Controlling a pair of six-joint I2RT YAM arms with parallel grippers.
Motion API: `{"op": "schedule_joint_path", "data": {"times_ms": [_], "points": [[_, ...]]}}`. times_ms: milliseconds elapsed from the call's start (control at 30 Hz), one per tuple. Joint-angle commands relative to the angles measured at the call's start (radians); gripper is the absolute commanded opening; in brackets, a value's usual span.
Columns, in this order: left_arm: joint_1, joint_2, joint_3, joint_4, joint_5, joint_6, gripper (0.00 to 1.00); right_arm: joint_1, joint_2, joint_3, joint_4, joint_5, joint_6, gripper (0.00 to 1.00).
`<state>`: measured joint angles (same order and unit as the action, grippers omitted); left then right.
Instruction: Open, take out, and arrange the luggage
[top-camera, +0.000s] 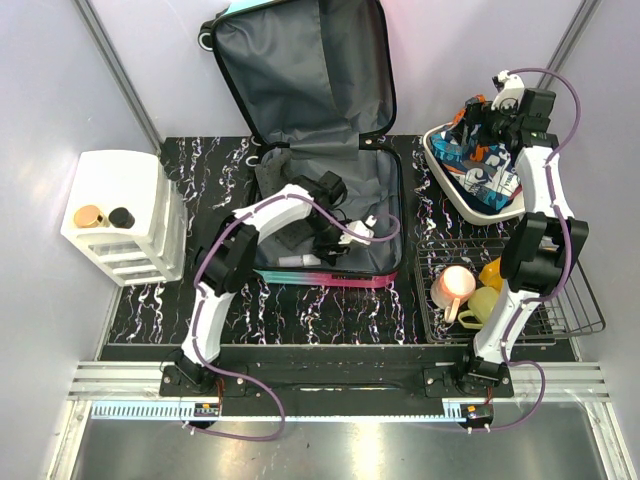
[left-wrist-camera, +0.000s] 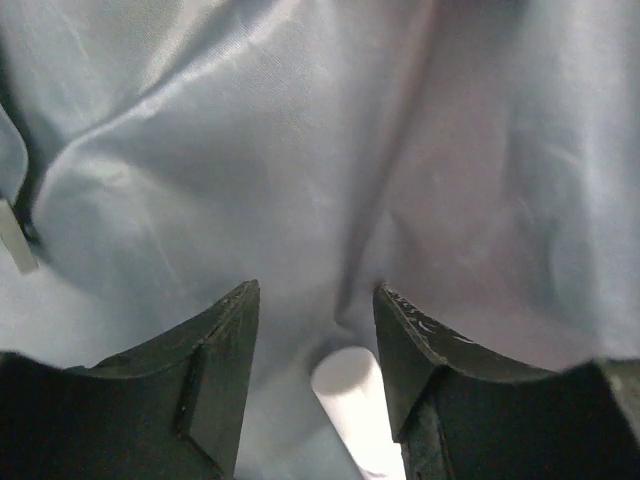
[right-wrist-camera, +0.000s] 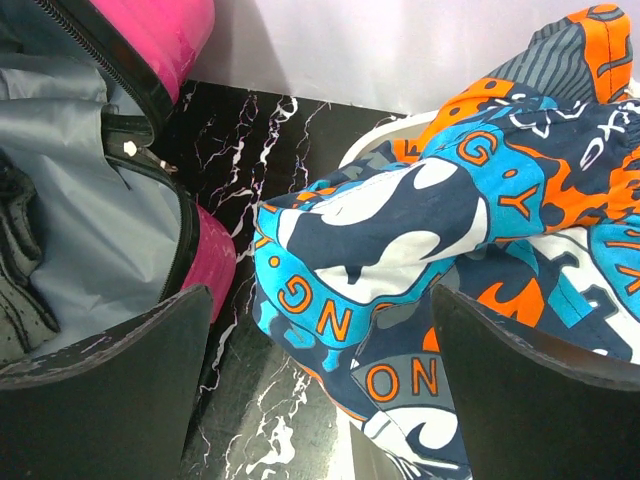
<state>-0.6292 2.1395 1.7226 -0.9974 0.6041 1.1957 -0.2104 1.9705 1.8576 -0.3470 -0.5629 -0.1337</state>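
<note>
Bright, even light; close-ups perhaps soft.

I found the luggage (top-camera: 300, 90) open mid-table, lid leaning on the back wall. Left of it stood a drawer unit (top-camera: 130, 215) with two jars (top-camera: 88, 215) on top. To its right a tub (top-camera: 447, 180) held a garment (top-camera: 480, 165), a wire rack (top-camera: 570, 300) of cups (top-camera: 455, 285) before it.

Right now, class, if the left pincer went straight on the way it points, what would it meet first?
Probably the grey lining of the luggage, which fills the view ahead of the left pincer. A white rounded thing sits low between its fingers; depth there is unclear.
</note>
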Motion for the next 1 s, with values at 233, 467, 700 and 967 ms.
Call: {"op": "schedule_joint_path", "data": {"times_ms": [233,467,700,967], "points": [[-0.061,0.123,0.163,0.068,-0.04,0.036,0.39,0.003,-0.048,-0.047,0.008,-0.068,0.037,0.98],[0.016,-0.084,-0.096,-0.089,-0.095,0.139,0.57,0.003,-0.055,-0.069,0.006,-0.095,0.02,0.99],[0.071,-0.17,-0.187,-0.023,-0.141,0.009,0.85,0.003,-0.053,-0.075,0.005,-0.111,0.023,0.99],[0.112,-0.242,-0.182,-0.035,-0.193,-0.025,0.93,0.003,-0.052,-0.069,0.0,-0.118,0.017,0.99]]}}
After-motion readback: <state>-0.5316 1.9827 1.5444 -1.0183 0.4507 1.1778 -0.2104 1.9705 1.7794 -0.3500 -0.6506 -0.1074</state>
